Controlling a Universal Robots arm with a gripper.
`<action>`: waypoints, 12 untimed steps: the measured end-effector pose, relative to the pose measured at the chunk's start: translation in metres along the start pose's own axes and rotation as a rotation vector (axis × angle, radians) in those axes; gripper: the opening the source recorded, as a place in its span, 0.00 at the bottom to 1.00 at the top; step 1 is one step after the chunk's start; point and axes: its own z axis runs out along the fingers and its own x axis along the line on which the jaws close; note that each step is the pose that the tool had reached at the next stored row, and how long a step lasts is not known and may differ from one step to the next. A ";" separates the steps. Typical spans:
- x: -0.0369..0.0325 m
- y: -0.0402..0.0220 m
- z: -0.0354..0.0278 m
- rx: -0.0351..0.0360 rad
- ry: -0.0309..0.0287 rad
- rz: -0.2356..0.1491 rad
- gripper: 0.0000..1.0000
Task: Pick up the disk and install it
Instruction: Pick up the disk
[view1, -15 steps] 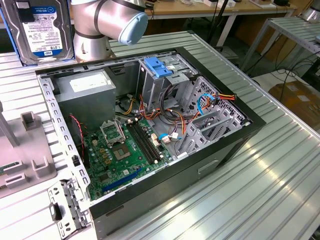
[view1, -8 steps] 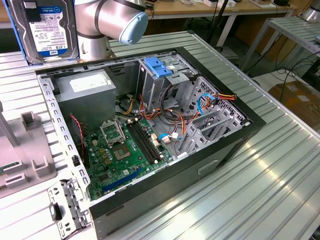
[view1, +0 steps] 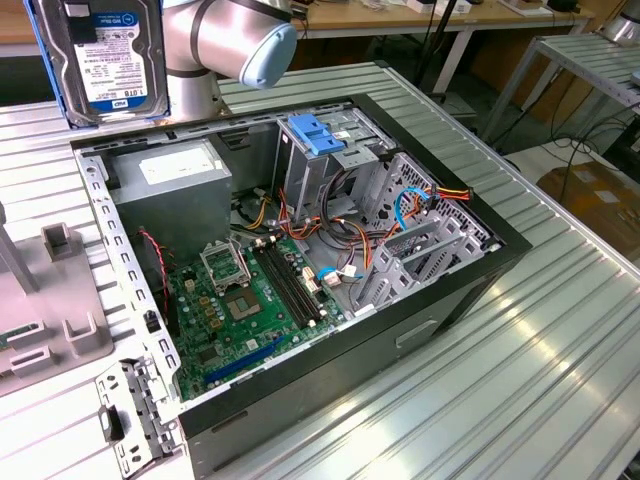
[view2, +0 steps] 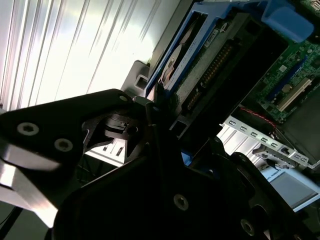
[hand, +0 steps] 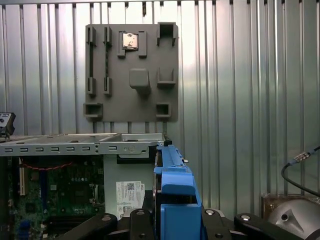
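**Disk gripped and held aloft by the open case**

The flat silver-grey metal disk (view1: 100, 50), with a white label, a blue band and blue plastic side rails, hangs upright in the air at the exterior view's far left. It is above the ribbed metal table (view1: 560, 330), near the back corner of the open black computer case (view1: 470, 275). In the first wrist view the black gripper (hand: 176, 214) pinches the disk from both sides, with one blue rail edge facing the camera. Just beyond the disk's end in that view are the case's perforated steel rim (hand: 75, 148) and the grey metal power-supply box (view1: 170, 185). Deeper inside the case sit the green motherboard (view1: 245, 300), a tangle of coloured cables (view1: 420, 205) and a steel drive cage topped by a bare light-blue plastic clip (view1: 315, 133). A grey moulded fixture plate (hand: 132, 75) lies on the table outside the rim, apart from the case. Bare ribbed table stretches along the case's side at the exterior view's right.
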 end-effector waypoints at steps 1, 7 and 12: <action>0.0000 -0.0015 0.0000 0.0000 0.0000 0.000 0.36; 0.0009 -0.0154 0.0001 -0.0004 0.0001 0.000 0.36; 0.0049 -0.0197 0.0003 -0.0002 0.0000 0.000 0.36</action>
